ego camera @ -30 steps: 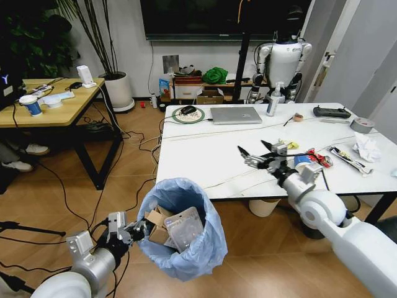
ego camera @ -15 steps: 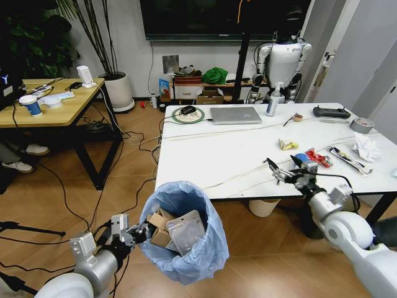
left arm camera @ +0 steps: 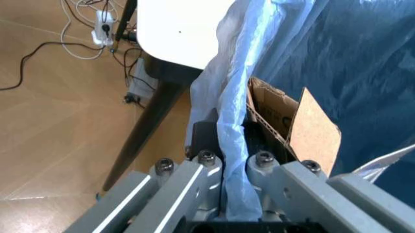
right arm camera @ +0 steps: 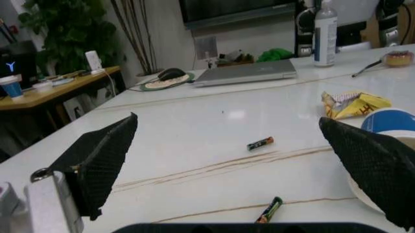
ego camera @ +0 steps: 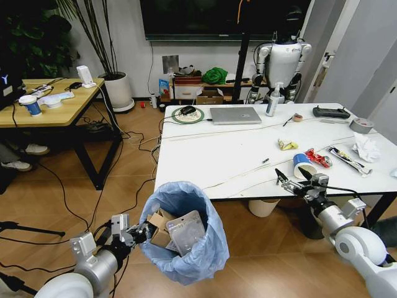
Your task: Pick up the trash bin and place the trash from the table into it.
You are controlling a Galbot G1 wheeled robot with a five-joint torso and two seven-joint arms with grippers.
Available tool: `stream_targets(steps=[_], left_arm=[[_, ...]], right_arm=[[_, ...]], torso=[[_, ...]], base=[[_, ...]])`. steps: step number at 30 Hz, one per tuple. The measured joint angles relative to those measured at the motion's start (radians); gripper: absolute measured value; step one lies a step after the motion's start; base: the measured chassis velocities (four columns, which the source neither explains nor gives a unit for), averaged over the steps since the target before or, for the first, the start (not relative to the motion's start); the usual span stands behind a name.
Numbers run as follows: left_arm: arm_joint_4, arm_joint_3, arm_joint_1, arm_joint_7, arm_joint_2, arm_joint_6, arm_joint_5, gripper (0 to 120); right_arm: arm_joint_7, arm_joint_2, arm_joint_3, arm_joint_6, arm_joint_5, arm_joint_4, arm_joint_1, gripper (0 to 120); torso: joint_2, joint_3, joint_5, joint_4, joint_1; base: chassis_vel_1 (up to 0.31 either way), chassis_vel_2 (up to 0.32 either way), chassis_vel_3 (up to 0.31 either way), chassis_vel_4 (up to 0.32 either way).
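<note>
Holding 1 trash bin (ego camera: 185,233): left end effector (ego camera: 138,234).

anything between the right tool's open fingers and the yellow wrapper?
In the right wrist view, between the right tool and the yellow wrapper: one small battery-like stick on bare table. A second stick lies nearer the tool.

The counter (ego camera: 205,149) lay bare at its front left corner. Near the right front edge, the paper cup (ego camera: 301,162) stood just beside the right hand (ego camera: 291,177), with wrappers (ego camera: 319,158) crowding behind, perhaps touching it.
</note>
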Motion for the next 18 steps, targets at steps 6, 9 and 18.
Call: stream_targets(steps=[6,9,18], left_arm=[[-0.004,0.001,-0.003,0.0,-0.001,0.0,0.0,0],[-0.004,0.001,-0.004,0.0,-0.001,0.0,0.0,0],[-0.008,0.002,-0.001,0.0,-0.004,0.0,0.001,0]], right_arm=[[-0.003,0.0,0.005,0.003,0.002,0.002,-0.008,100],[-0.004,0.0,0.005,0.005,0.002,0.002,-0.008,100],[-0.006,-0.001,0.005,0.009,0.001,0.002,-0.007,100]], torso=[[0.0,0.0,0.0001,-0.0003,0.0],[0.0,0.0,0.0003,-0.0001,0.0],[0.0,0.0,0.0001,-0.0001,0.0]], base=[[-0.072,-0.062,0.049,0.056],[-0.068,-0.061,0.055,0.069],[-0.018,-0.019,0.023,0.029]])
